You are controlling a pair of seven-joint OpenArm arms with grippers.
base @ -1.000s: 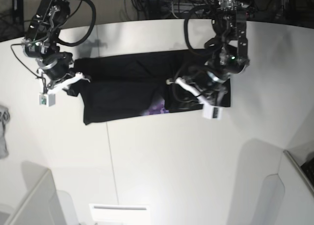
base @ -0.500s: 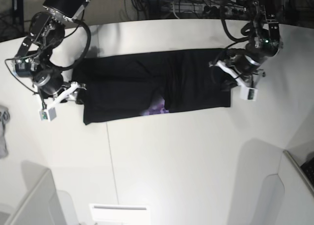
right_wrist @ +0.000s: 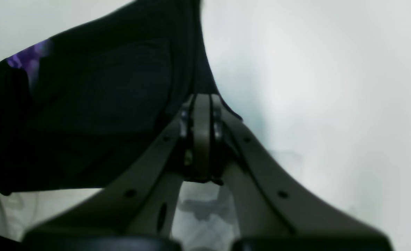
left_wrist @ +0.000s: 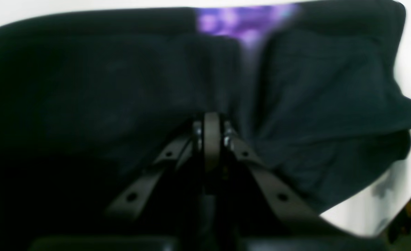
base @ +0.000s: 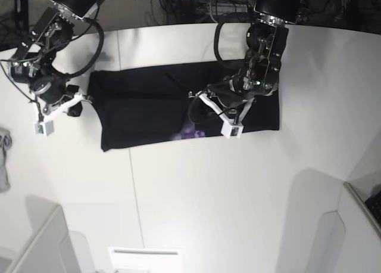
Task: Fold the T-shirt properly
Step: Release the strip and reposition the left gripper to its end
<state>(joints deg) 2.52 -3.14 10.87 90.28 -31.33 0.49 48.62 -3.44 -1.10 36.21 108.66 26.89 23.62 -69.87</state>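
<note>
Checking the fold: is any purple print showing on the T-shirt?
Yes, a purple patch shows at the T-shirt's near edge in the base view.

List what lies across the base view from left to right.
Grey cloth at the left edge → right gripper → black T-shirt → left gripper over the shirt → bare white table.

Robotics lab, white worktable (base: pixel 238 189), tangled cables (base: pixel 229 8) behind, two mounted arms
</note>
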